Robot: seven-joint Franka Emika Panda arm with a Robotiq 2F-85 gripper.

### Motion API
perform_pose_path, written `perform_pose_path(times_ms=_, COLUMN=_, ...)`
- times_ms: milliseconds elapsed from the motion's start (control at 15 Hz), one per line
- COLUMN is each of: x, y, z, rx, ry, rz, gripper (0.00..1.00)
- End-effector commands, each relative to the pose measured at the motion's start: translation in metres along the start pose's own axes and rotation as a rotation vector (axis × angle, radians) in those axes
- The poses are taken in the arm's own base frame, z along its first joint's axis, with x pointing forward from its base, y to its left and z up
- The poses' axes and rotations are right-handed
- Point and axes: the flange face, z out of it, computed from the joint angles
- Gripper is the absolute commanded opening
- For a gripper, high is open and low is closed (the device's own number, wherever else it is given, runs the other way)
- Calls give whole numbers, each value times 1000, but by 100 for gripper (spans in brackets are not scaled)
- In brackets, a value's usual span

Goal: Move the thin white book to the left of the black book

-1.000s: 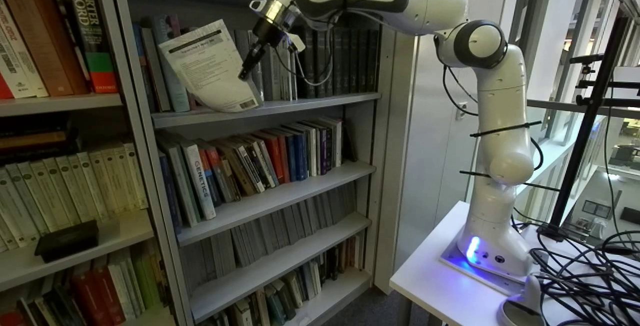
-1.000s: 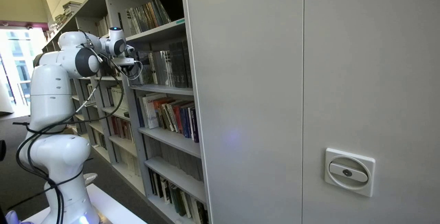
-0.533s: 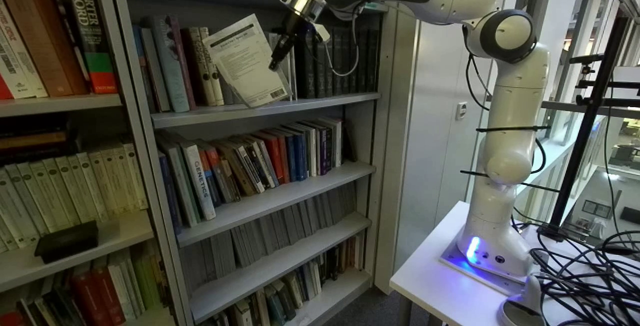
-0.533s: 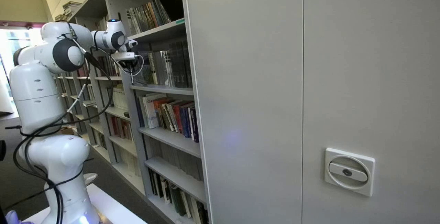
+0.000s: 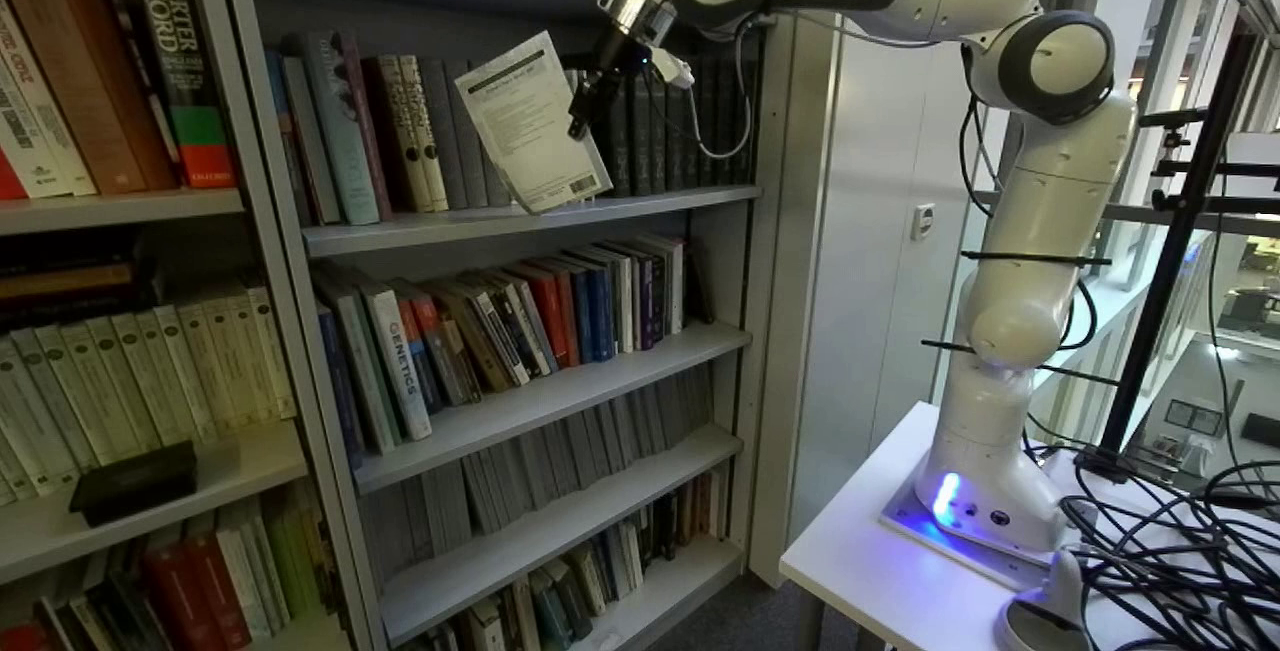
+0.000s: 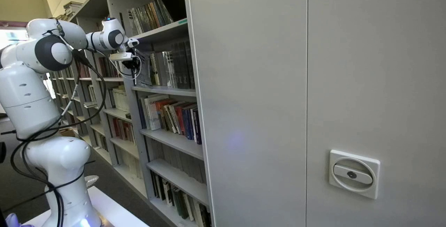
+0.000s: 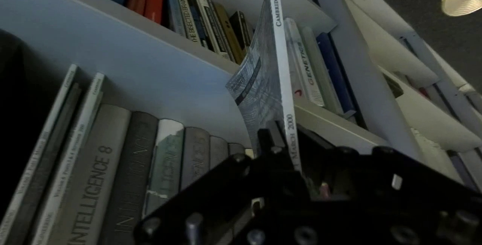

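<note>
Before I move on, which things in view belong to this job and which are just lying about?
Part of the job:
thin white book, pinched in the gripper
dark volumes, one likely your placement reference

Not part of it:
GENETICS book
SHORTER OXFORD volume
tangled cables on the table

Grey shelf (image 5: 400, 233) I'm watching from afar, light blue book (image 5: 345, 131) tilted on it, two pattern-spined books (image 5: 404, 136), row of dark volumes (image 5: 675, 161) at right, next shelf down (image 5: 560, 399) bearing a leaning GENETICS book (image 5: 400, 361)

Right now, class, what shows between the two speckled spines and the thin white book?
Grey volumes on the shelf, partly hidden by the thin white book, in an exterior view.
</note>
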Motion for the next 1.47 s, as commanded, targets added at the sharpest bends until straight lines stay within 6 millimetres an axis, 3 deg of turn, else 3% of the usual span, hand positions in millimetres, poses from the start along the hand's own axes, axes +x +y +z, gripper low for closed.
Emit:
perform_pose_path(times_ms=0, x=-15, y=5, z=-18, rx=-138, ry=72, rz=103, gripper=3)
perform_pose_path(times_ms=333, x=-16, y=6, z=-31, rx=-281, ry=84, rz=102, gripper=3)
perform_pose_path(times_ms=467, x=-12, y=-3, z=-30, rx=-198, ry=103, rz=15, gripper=3)
perform_pose_path(times_ms=533, x=-9, y=2, z=-18, rx=-229, ry=59, rz=72, gripper=12)
perform_pose_path(times_ms=867, x=-9, y=-5, z=-19, rx=-209, ry=64, rz=35, gripper=12)
perform_pose_path(times_ms=933, x=-9, y=-5, z=-19, rx=-209, ry=64, rz=35, gripper=3)
perform_pose_path(times_ms=1133, x=-12, y=16, z=-23, rx=-288, ry=54, rz=116, gripper=3)
perform_pose_path(times_ms=1400, x=-27, y=55, z=-48, rx=-406, ry=61, rz=300, gripper=3)
